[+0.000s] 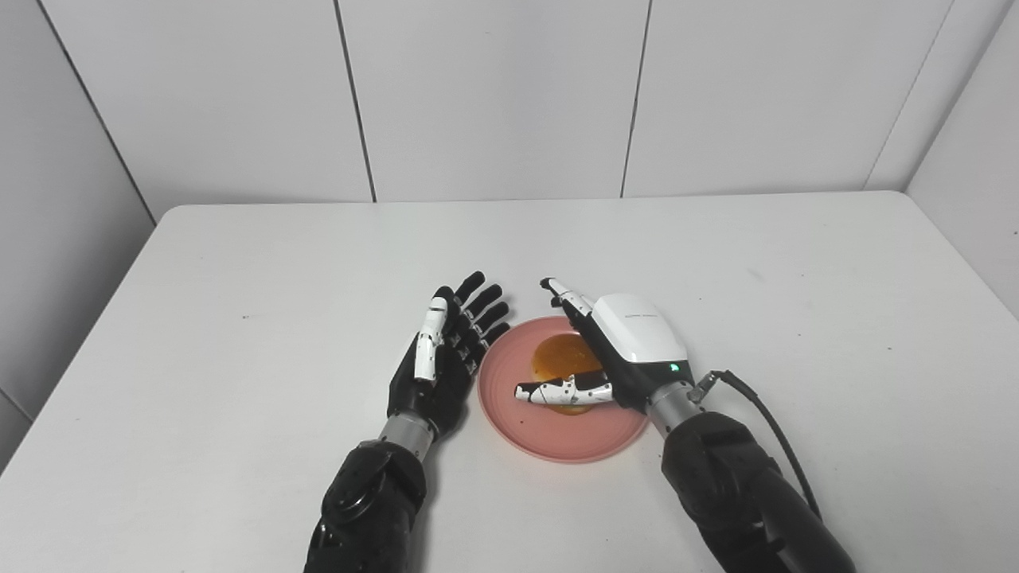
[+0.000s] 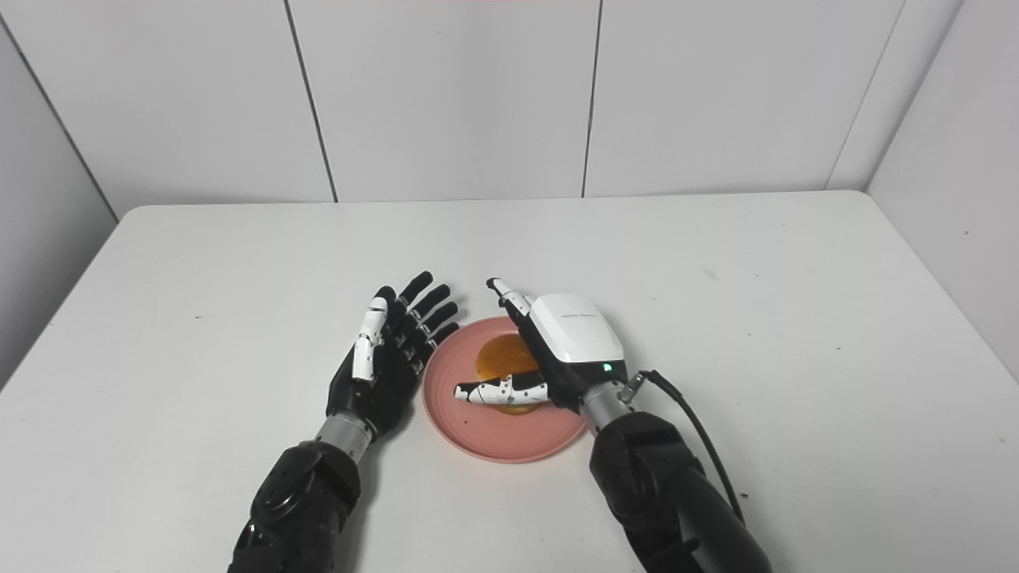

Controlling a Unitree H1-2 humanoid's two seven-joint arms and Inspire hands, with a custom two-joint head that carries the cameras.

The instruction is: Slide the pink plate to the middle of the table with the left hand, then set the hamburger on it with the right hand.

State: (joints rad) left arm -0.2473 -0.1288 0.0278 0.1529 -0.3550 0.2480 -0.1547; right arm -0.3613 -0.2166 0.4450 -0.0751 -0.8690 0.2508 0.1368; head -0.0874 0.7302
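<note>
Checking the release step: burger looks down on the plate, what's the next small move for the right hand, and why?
Probably lift the right hand up and back toward the right. The hamburger already sits on the pink plate, the hand's fingers look spread rather than clamped on it, and the left hand waits open beside the rim.

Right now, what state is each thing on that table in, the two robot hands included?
Pink plate: flat on the table, near the middle.
Hamburger: on the plate, partly hidden by the right robot hand.
Left robot hand: open, empty, fingers spread, just left of the plate's rim.
Right robot hand: over the hamburger, fingers apart; whether it grips is unclear.
</note>
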